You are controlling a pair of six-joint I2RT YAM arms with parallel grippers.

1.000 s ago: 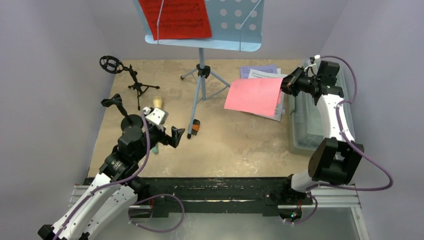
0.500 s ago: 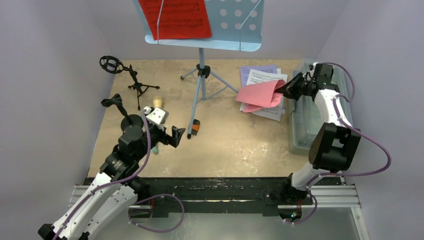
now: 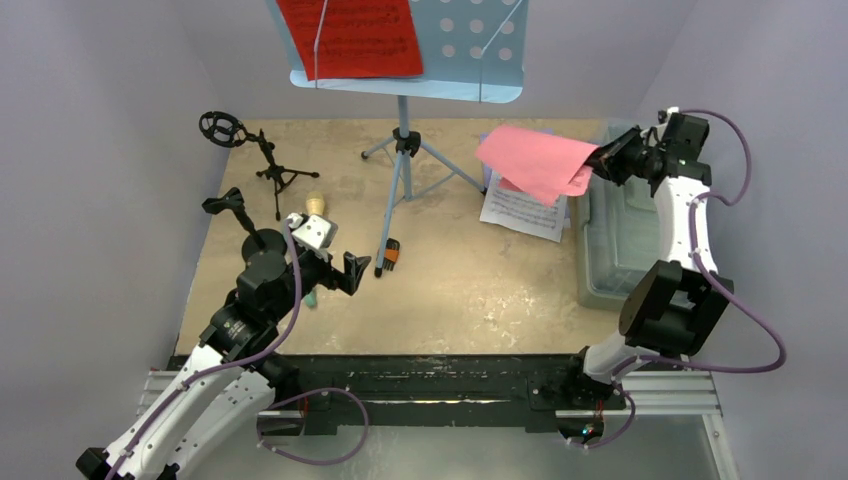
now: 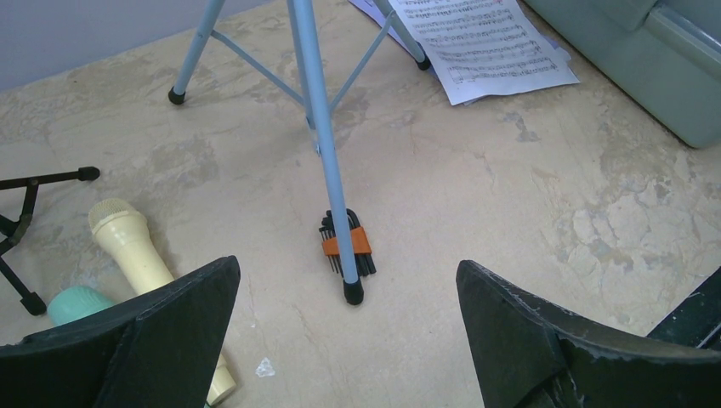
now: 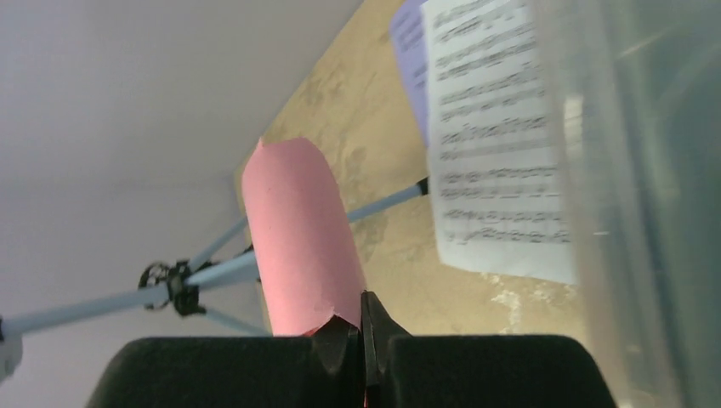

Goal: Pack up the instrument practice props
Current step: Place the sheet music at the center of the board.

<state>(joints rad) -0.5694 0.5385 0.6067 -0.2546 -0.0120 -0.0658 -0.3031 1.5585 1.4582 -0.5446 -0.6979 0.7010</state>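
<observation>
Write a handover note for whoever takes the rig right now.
Left gripper open, empty, over the table near the yellow microphone and mint-green microphone.
Right gripper shut on the pink page, curled, in the air beside the grey tub.
Red page on the light-blue tripod; white page and purple page on the table; black microphone tripods far left.
Done: pink page lifted. Left: drop it in, then pack the rest.
</observation>
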